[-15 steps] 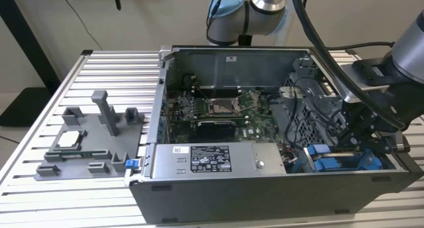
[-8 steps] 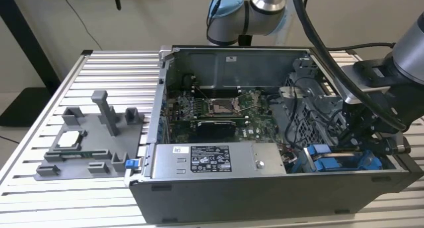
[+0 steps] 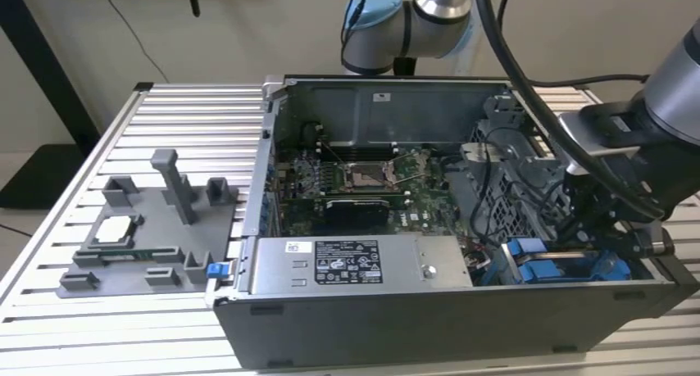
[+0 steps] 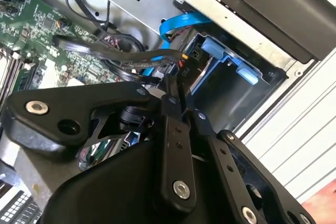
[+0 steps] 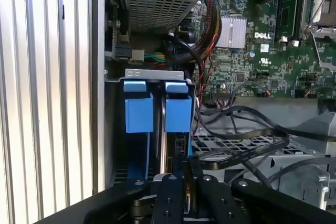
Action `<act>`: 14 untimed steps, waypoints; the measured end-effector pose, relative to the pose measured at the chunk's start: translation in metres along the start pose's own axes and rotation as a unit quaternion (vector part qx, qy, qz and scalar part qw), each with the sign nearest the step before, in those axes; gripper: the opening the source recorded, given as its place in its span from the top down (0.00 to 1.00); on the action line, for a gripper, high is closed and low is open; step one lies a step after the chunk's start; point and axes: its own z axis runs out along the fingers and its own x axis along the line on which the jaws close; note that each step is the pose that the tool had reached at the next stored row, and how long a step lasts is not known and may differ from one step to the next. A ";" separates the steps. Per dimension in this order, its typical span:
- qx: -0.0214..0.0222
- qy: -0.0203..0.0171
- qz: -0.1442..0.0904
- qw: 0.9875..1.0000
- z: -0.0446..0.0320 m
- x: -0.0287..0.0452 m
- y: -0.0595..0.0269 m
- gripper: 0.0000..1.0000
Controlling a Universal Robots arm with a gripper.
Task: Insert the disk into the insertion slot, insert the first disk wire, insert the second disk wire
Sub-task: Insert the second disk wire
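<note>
Disk carriers [image 3: 558, 265] of bright blue plastic sit in the drive bay at the near corner of the open computer case [image 3: 438, 319], on the exterior view's right, beside the silver power supply [image 3: 350, 265] with its white label. In the first wrist view two blue carrier ends [image 5: 157, 106] stand side by side in the slot frame, each with a square blue tab on top; the drive body itself is hidden inside the bay.

The arm [image 3: 656, 106] comes in from the exterior view's right and bends down over that corner, its grey wrist above the case wall and the black gripper [image 3: 596, 216] lowered into the case just beside the blue carriers. Thick black cables [image 3: 514, 56] loop from the arm's base at the far side across to the wrist.

In the second wrist view the gripper [image 4: 181, 80] has its black fingers [image 4: 173, 129] drawn close together on a small black connector [image 4: 185, 71], whose black wire [image 4: 105, 45] trails away over the green motherboard [image 4: 37, 30]. A blue flat wire [image 4: 181, 22] curves along the case wall near the blue carrier [image 4: 226, 56]. In the first wrist view the fingertips [image 5: 181, 169] sit just in front of the carrier ends, with the connector between them.

On the slatted aluminium table [image 3: 143, 327], at the exterior view's left, a grey fixture [image 3: 153, 228] holds a processor chip [image 3: 115, 227].
</note>
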 end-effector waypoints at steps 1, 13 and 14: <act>0.000 0.000 0.000 1.000 0.0015 0.0002 0.0001 1.00; 0.000 -0.010 0.001 1.000 -0.0222 -0.0036 0.0000 0.00; 0.000 -0.010 0.001 1.000 -0.0264 -0.0043 -0.0003 0.00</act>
